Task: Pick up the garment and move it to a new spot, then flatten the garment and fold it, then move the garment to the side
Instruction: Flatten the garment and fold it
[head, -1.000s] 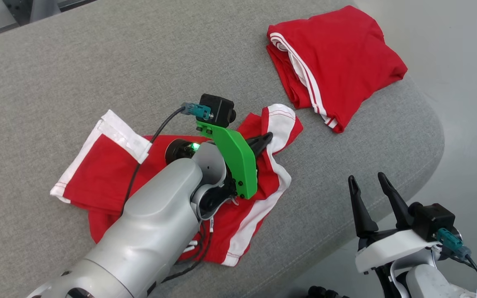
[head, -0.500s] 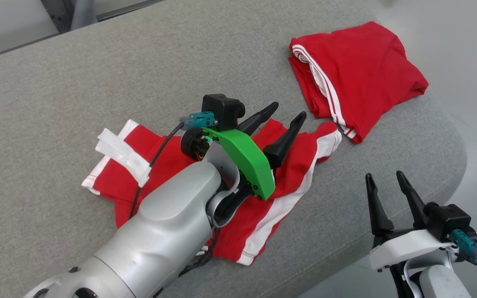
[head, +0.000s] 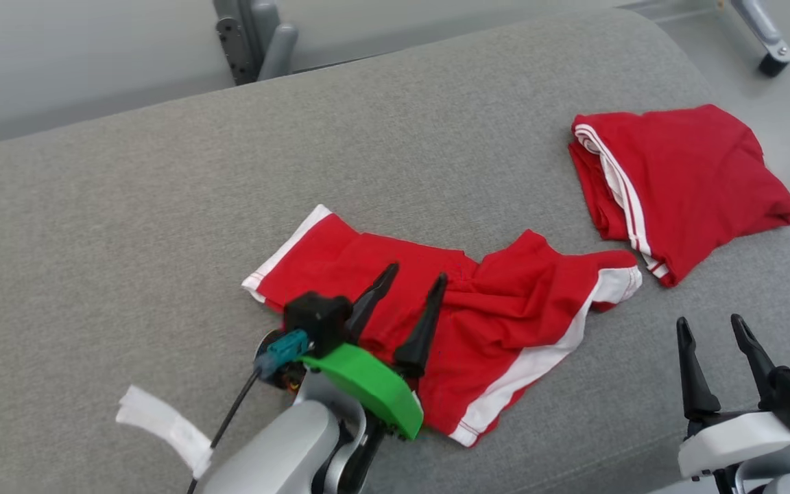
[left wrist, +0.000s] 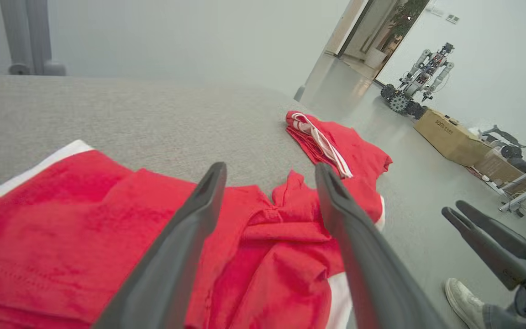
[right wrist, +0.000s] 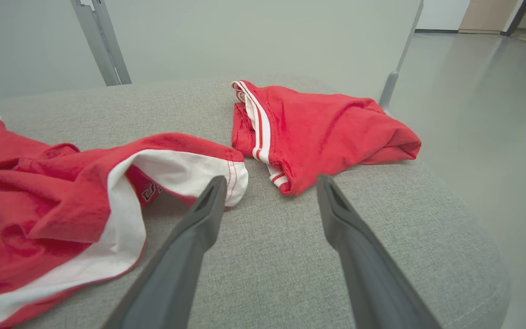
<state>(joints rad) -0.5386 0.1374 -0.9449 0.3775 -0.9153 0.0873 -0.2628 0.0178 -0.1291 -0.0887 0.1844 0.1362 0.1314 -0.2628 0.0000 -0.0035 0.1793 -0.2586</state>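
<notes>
Surface: grey upholstered bench [head: 162,192] spans our work area, with pale floor past its right end.
Garment: the red shorts [head: 505,329] with white trim lie rumpled near the front middle. One white-hemmed leg [right wrist: 176,169] reaches toward a folded red piece [head: 683,178], which sits apart at the far right.
Left gripper [head: 417,273]: fingers spread and empty, poised over the shorts' left half.
Right gripper [head: 710,321]: fingers apart and empty, off the front-right edge, near the white-hemmed leg.
Step in hand: we judge the shorts are placed and flattening is next.
Doing it well: we would pinch the left hem with one gripper and the white-hemmed leg with the other. Then we would draw them outward evenly and low, so the bunched middle [head: 477,285] opens.
Caution: we should keep the pull clear of the folded red piece.
</notes>
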